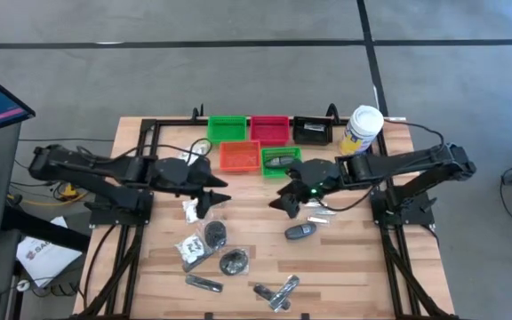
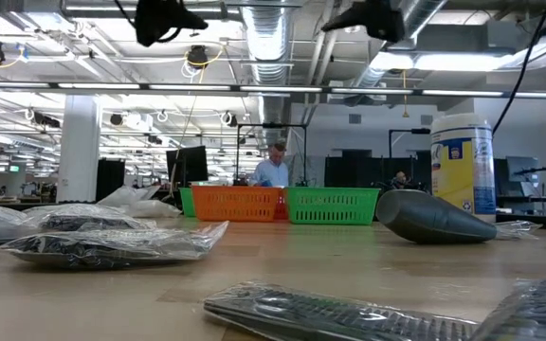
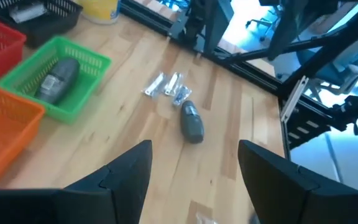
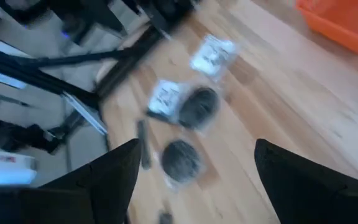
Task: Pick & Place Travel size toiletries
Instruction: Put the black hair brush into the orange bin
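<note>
Both grippers hover above the middle of the table, open and holding nothing. My left gripper (image 1: 208,199) (image 3: 194,168) is above a clear packet with white contents (image 1: 189,211). My right gripper (image 1: 286,201) (image 4: 194,165) is above and left of a dark grey oval (image 1: 300,232) (image 3: 192,122) that lies on the wood beside silvery sachets (image 1: 316,211) (image 3: 168,86). Two black round pieces in plastic (image 1: 213,236) (image 1: 234,262) (image 4: 197,107) and slim silvery tubes (image 1: 204,283) (image 1: 276,292) lie nearer the front edge. Another grey oval (image 1: 283,160) (image 3: 58,78) lies in a green tray.
Green (image 1: 228,127), red (image 1: 269,128), black (image 1: 311,131), orange (image 1: 238,156) and a second green tray (image 1: 266,167) stand in a cluster at the far side. A tall white canister (image 1: 361,130) stands to their right. A black frame (image 1: 140,142) borders the table.
</note>
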